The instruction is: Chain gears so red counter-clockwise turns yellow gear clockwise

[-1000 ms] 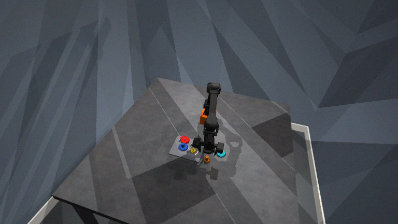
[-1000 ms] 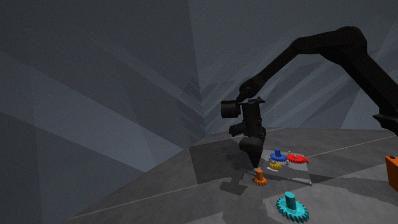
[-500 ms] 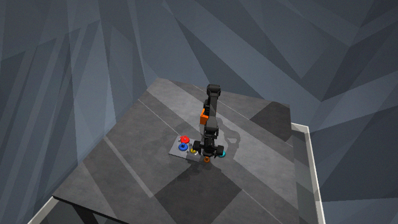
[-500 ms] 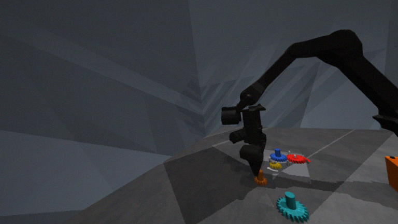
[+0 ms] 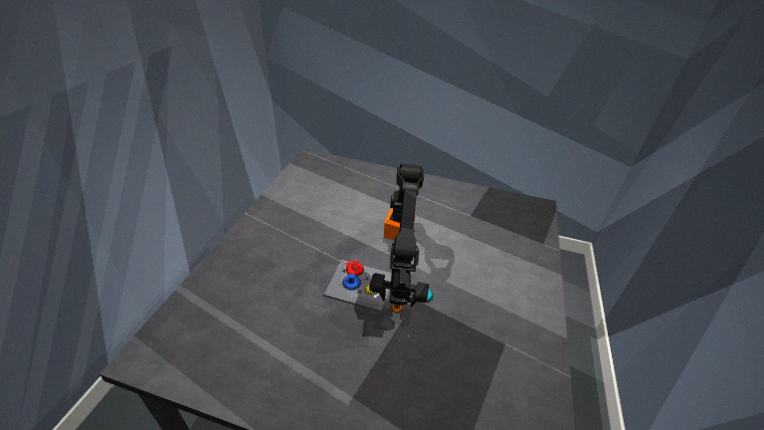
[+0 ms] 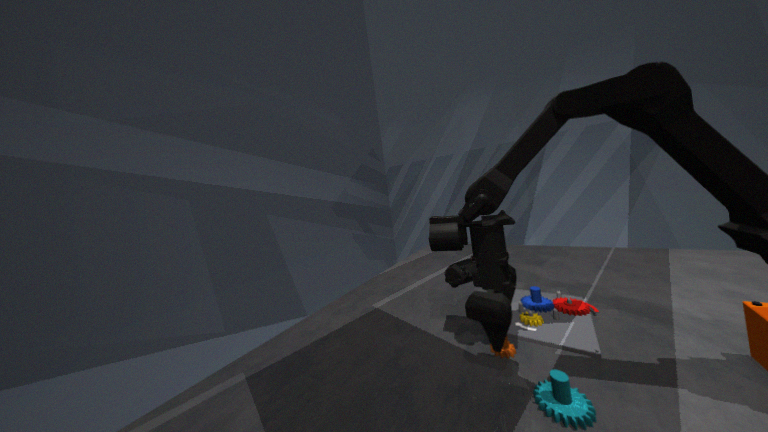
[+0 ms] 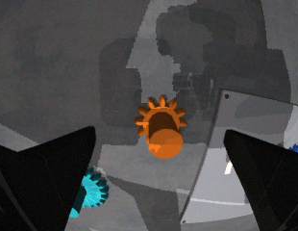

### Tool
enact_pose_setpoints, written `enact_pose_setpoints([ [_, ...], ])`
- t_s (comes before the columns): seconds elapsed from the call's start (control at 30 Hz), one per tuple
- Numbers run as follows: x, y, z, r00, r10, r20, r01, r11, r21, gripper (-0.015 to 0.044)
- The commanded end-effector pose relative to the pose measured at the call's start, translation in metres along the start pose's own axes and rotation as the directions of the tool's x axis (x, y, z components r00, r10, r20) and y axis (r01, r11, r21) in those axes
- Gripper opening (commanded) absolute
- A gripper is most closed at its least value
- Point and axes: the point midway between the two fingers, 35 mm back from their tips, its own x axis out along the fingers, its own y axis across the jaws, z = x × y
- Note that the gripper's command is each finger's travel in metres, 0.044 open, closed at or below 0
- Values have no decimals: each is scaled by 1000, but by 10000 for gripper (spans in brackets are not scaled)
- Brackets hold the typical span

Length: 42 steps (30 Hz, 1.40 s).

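My gripper [image 5: 398, 298] [image 6: 499, 349] [image 7: 162, 135] is open and empty, its fingers low on either side of the orange gear [image 5: 397, 308] [image 6: 507, 350] [image 7: 162, 119], which stands upright on the table beside the board. The teal gear [image 5: 430, 294] [image 6: 573, 408] [image 7: 97, 190] stands on the table, partly behind a finger in the wrist view. On the grey board [image 5: 333, 291] [image 6: 580, 339] [image 7: 211, 183], the blue gear [image 5: 351, 284] [image 6: 536, 304] [image 7: 297, 149] sits beside the red gear [image 5: 354, 269] [image 6: 572, 307]. The yellow gear [image 5: 368, 290] [image 6: 531, 319] is partly hidden in the top view.
Bare pegs show between the gears, one peg [image 5: 366, 277] near the red gear. The white arrow [image 6: 518, 324] [image 7: 229, 167] lies beside the yellow gear. The orange arm base [image 5: 390, 229] [image 6: 757, 334] stands behind the board.
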Motion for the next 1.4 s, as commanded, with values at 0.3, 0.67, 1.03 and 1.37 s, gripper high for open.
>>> enact_pose_setpoints([
  [0.3,2,-1,-1,1000,-5,-2,5,1000,7,204],
  [0.67,2,-1,-1,1000,-5,-2,5,1000,7,13],
  [1.03,-17,-1,4,1000,-5,-1,5,1000,7,0],
  [1.37,-44,-1,8,1000,-5,0,5,1000,7,0],
])
